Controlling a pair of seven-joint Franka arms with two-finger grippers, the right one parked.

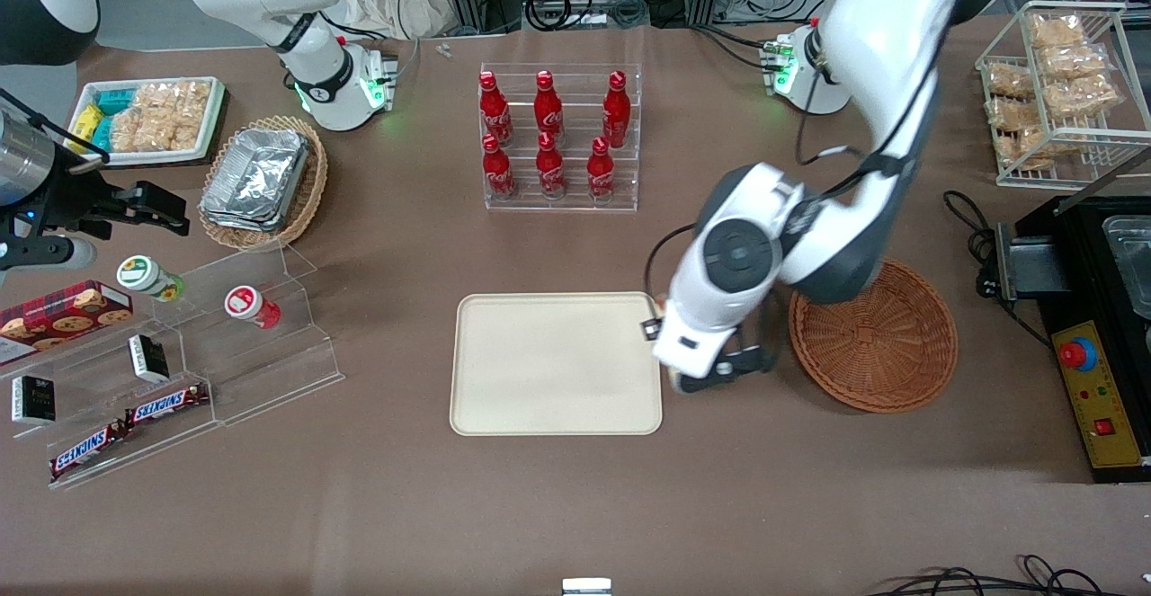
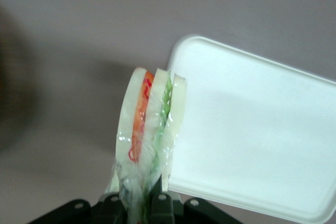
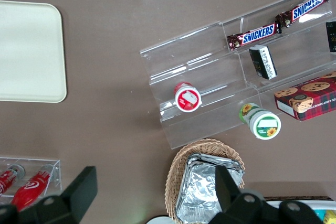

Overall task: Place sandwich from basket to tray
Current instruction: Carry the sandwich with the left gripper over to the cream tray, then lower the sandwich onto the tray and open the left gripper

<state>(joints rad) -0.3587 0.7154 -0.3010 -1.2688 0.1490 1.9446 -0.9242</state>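
Observation:
My left gripper point(image 1: 719, 369) hangs above the table between the round reddish-brown basket point(image 1: 872, 335) and the cream tray point(image 1: 553, 362), just beside the tray's edge. In the left wrist view the gripper point(image 2: 139, 203) is shut on the wrapped sandwich point(image 2: 152, 119), pale bread with orange and green filling stripes, pinched at its lower end. The sandwich stands up from the fingers over the brown table, next to a corner of the tray point(image 2: 252, 140). The basket holds nothing. In the front view the arm hides the sandwich. The tray point(image 3: 26, 51) is bare.
A clear rack of red cola bottles point(image 1: 557, 137) stands farther from the front camera than the tray. A black control box point(image 1: 1097, 326) and a wire rack of snacks point(image 1: 1061, 84) lie past the basket. A clear stepped shelf point(image 1: 225, 344) and an oval foil-tray basket point(image 1: 265, 182) lie toward the parked arm's end.

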